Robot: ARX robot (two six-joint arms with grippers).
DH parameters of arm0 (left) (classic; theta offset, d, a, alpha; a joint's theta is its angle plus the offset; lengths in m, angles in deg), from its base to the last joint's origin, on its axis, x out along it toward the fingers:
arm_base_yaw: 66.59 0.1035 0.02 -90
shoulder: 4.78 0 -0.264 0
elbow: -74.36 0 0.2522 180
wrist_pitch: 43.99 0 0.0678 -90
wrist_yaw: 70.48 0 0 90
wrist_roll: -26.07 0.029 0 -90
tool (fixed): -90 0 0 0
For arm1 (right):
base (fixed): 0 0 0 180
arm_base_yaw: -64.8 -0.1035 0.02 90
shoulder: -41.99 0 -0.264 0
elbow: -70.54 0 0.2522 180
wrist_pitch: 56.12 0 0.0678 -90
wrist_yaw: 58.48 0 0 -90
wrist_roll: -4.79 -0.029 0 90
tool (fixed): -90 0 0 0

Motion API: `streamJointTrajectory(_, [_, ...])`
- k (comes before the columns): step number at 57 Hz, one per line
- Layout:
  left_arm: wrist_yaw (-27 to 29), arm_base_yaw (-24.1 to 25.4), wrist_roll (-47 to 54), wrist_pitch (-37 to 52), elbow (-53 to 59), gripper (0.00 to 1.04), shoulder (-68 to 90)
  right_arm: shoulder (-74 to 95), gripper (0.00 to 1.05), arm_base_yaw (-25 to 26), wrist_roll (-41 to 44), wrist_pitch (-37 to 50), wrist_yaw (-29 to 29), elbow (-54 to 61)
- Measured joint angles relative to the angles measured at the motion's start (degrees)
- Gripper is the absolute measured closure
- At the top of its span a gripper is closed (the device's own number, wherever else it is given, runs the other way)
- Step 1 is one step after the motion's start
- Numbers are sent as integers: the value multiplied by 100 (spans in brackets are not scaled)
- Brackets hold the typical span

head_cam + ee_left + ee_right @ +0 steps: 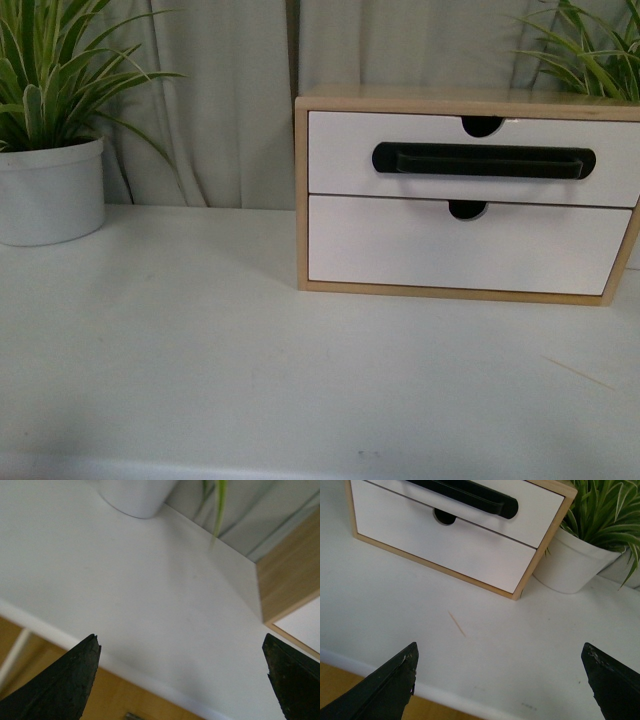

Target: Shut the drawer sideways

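Note:
The drawer (340,150) is the upper white front in a light-wood cabinet (300,200), with a long black bar handle (483,161) and a half-round notch (482,126) in its top edge. It sits flush with the cabinet front. The right wrist view shows the drawer (540,505) and its handle (470,495) too. Neither arm shows in the front view. My left gripper (182,677) is open and empty above the table's front edge, left of the cabinet (287,575). My right gripper (502,680) is open and empty above the table in front of the cabinet.
A plain white lower drawer (400,250) sits below. A potted plant in a white pot (50,190) stands at the back left. Another potted plant (572,562) stands right of the cabinet. A thin tan streak (456,623) marks the white table (200,350).

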Motion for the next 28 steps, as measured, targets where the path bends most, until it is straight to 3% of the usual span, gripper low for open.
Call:
streamJointTrajectory(6, [-57,531,107,-306,236,6,-688,-435,9,-22,-179,-81,-46,90])
streamJointTrajectory(13, [-136,614,197,-297,247,6,-774,-442,9,-26,-245,-85,-42,92])
streamJointTrajectory(15, [-680,723,540,125,396,12,-778,-444,9,-33,-271,-66,-83,101])
streamJointTrajectory(20, [-1368,693,1355,901,739,26,-944,-629,25,-181,-979,695,-691,435])
streamJointTrajectory(28, [-1040,221,2203,800,929,58,-1443,-907,54,-214,-1495,778,-750,691])
